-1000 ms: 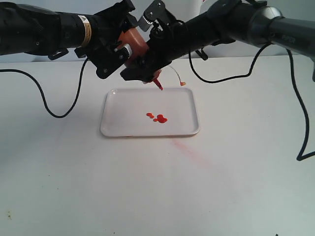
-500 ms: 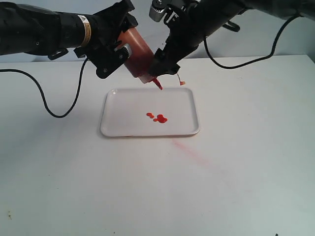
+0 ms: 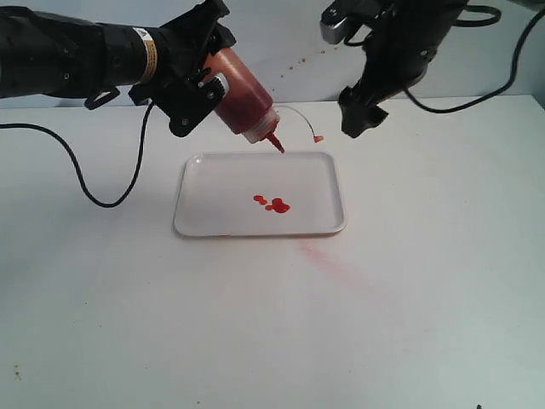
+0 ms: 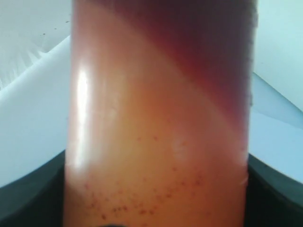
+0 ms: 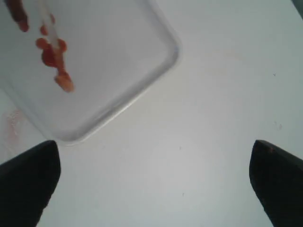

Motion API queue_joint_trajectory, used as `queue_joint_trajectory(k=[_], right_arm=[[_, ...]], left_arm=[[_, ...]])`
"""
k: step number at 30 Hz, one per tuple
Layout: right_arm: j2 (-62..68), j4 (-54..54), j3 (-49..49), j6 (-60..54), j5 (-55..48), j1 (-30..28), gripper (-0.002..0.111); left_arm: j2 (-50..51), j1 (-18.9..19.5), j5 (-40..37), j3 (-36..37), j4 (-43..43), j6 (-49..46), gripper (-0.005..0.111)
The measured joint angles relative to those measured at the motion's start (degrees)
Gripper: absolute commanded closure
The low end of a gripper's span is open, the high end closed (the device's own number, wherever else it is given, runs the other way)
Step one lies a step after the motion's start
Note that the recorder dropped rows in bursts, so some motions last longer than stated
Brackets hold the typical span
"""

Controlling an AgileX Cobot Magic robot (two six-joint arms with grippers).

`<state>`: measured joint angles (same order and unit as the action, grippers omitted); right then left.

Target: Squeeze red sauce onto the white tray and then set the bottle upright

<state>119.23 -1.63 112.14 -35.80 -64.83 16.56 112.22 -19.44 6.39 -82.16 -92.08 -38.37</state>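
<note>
Bottle (image 3: 245,98) now free of right gripper (image 3: 359,123), spread wide; left gripper (image 3: 204,81) clamped on it

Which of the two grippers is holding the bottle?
The left gripper: it clamps the tilted bottle, nozzle down. The right gripper hangs open and empty.

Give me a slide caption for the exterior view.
Left gripper holds the bottle tilted nozzle-down above the white tray, dotted with red sauce; right gripper hangs open nearby.
</note>
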Motion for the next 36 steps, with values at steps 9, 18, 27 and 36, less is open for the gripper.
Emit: queue_joint_trajectory(k=[9,18,27,36], right_arm=[[-1.39,-17.03,-0.92,0.92,-4.14,-11.31,0.008],[-6.21,-26.58,-13.59,-3.87,2.46,-16.65,0.008],[-13.2,-36.61,-26.32,-9.46,13.66,-16.75,0.01],[-23.21,-45.78,-41.61,-16.58,30.93,-16.75,0.014]], left_arm=[[0.0,0.19,-4.39,2.86,10.16,0.0,0.107],[0.0,0.19,-4.98,3.7,13.72,8.15,0.107],[0.0,1.48,-2.4,3.7,16.41,19.5,0.107],[-2.44,9.34,13.22,10.68,19.41,31.17,0.107]])
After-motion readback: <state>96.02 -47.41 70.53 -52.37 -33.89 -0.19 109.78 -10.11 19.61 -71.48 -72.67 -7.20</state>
